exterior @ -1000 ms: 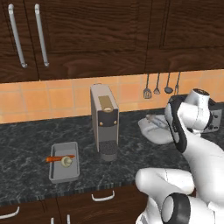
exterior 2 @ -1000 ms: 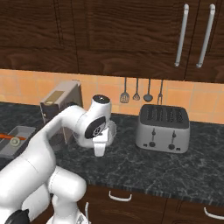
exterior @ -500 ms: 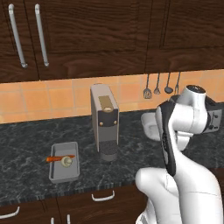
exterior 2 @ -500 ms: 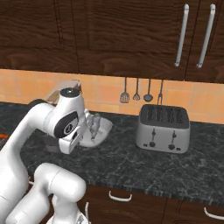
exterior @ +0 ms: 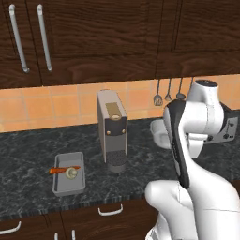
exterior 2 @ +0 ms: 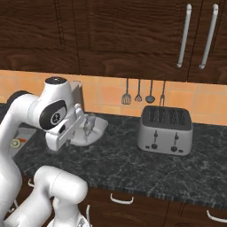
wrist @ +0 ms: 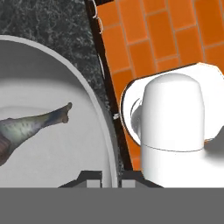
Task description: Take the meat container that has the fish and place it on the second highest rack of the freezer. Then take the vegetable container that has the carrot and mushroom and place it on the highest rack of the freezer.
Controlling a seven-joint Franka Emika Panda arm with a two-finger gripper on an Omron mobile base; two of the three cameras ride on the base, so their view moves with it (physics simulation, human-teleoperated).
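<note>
While jaws pinch the dish rim, nearly closed, fish lies inside at 9 o'clock; tray with carrot and mushroom sits on counter.

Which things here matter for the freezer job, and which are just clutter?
Job:
- fish in its white dish, gripped at the rim by the shut gripper
- grey tray with carrot and mushroom

Clutter:
- coffee machine
- toaster
- hanging utensils
</note>
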